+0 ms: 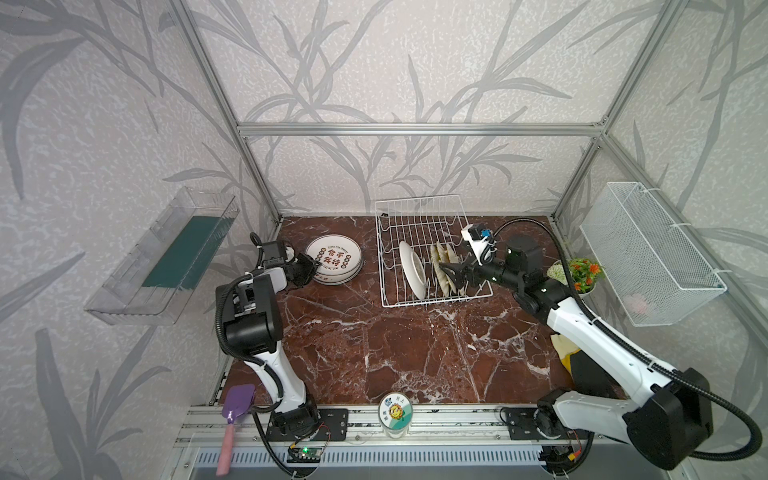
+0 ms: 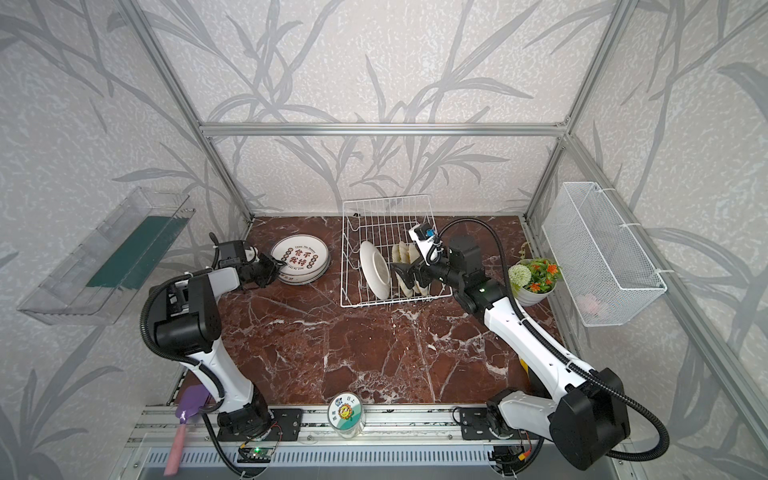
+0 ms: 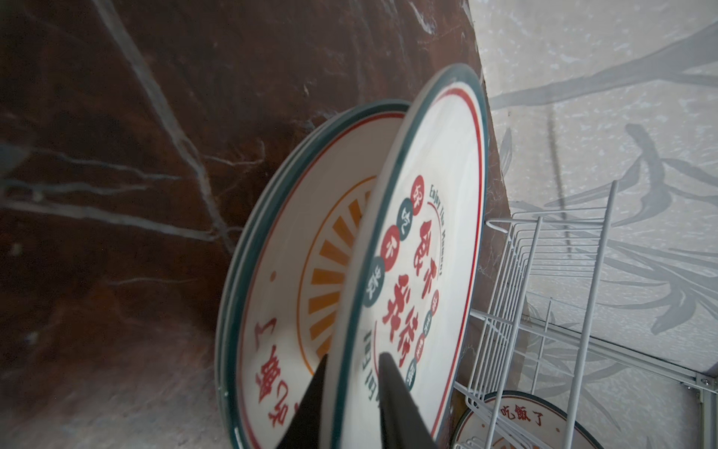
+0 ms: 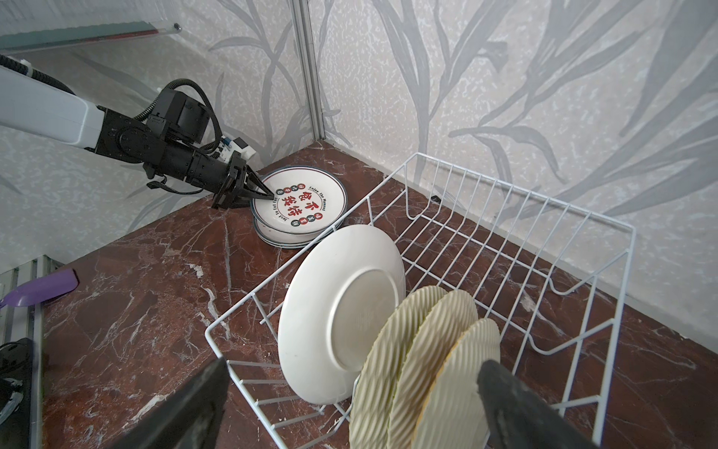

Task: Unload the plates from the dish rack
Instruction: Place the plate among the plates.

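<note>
The white wire dish rack (image 1: 415, 216) (image 4: 524, 191) stands at the back middle. In it one white plate (image 1: 412, 270) (image 4: 342, 311) stands on edge beside three tan ribbed plates (image 1: 440, 251) (image 4: 427, 350). My right gripper (image 1: 451, 272) (image 4: 353, 363) is wide open, its fingers on either side of the ribbed plates. To the left, printed white plates (image 1: 334, 257) (image 3: 279, 295) lie stacked on the table. My left gripper (image 1: 313, 268) (image 3: 353, 355) straddles the top plate's (image 3: 439, 217) raised rim. Its jaws are slightly apart, one finger under the rim and one over it.
A flower pot (image 1: 579, 274) stands right of the rack, behind my right arm. A white mesh basket (image 1: 648, 253) hangs on the right wall and a clear shelf (image 1: 166, 257) on the left wall. A jar (image 1: 395, 411), purple spatula (image 1: 237, 405) and yellow glove (image 1: 567, 349) lie near the front.
</note>
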Available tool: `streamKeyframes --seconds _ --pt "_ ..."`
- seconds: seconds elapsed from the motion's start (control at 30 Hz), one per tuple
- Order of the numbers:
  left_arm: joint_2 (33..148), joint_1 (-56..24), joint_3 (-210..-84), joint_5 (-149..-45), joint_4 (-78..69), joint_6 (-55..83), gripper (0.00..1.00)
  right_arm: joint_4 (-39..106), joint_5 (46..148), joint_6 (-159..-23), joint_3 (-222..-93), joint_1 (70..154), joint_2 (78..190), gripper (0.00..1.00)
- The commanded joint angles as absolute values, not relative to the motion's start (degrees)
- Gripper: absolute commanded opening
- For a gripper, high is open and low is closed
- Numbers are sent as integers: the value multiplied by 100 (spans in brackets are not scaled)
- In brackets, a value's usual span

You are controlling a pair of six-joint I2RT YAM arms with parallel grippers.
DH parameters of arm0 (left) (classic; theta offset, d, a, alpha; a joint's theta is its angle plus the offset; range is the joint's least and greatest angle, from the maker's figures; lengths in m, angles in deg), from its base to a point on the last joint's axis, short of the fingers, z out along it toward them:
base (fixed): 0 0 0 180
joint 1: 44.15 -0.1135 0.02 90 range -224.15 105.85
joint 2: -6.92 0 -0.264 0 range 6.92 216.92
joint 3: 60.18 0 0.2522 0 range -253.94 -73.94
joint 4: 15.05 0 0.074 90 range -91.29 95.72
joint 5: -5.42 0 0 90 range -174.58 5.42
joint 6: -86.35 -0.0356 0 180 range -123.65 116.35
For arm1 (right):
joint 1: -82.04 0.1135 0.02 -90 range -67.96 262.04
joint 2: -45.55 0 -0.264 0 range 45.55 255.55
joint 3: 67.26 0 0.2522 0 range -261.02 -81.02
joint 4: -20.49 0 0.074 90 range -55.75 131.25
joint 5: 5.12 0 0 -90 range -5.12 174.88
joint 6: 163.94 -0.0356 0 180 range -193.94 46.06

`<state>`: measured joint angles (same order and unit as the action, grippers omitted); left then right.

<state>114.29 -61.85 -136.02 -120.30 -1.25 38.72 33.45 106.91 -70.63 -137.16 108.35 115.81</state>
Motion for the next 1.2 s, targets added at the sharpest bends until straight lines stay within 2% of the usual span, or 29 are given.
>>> streamKeyframes --seconds 0.0,0.43,0.6,0.77,1.17 --pt "11173 -6208 -13661 -12010 10 3774 28 3324 10695 -7032 -13885 10874 11569 99" --pt "10935 -6208 -13781 -12014 443 3681 56 3275 10694 -7086 -13893 10876 11577 99" --pt "10992 -6208 -13912 -12039 802 3513 64 3310 10695 -7100 -13885 10872 11562 99" --pt "11021 -6208 -14115 -12036 1300 3298 67 3329 10673 -7076 -13874 10876 11503 99" --pt "10889 -6204 -14590 -11696 2537 2707 69 3314 10703 -7072 -13885 10885 11524 99"
